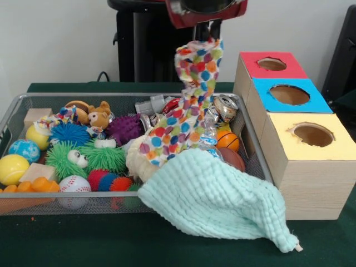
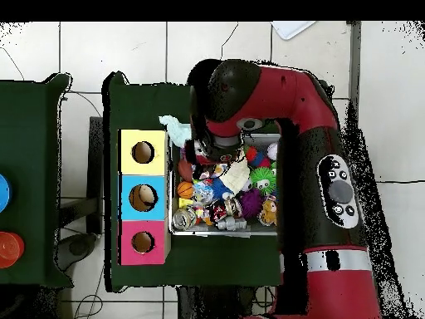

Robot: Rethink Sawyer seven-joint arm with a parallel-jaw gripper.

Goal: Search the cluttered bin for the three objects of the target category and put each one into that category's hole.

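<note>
My gripper (image 1: 207,33) is at the top of the front view, above the right part of the wire mesh bin (image 1: 55,95). It is shut on a ruffled white fabric piece with coloured dots (image 1: 192,89), which hangs down from it with its lower end resting on the clutter. A second printed piece (image 1: 60,117) lies at the bin's back left. The third is hidden. The yellow-topped box's hole (image 1: 313,134) is right of the bin and also shows in the overhead view (image 2: 143,152). In the overhead view the arm (image 2: 274,91) covers much of the bin (image 2: 224,233).
A mint waffle cloth (image 1: 214,197) drapes over the bin's front right rim. A cream cloth (image 1: 138,161) lies beside it. Balls, spiky toys, a teddy (image 1: 100,115) and cans (image 1: 225,107) fill the bin. Blue-topped (image 1: 289,95) and red-topped (image 1: 271,64) boxes stand behind the yellow one.
</note>
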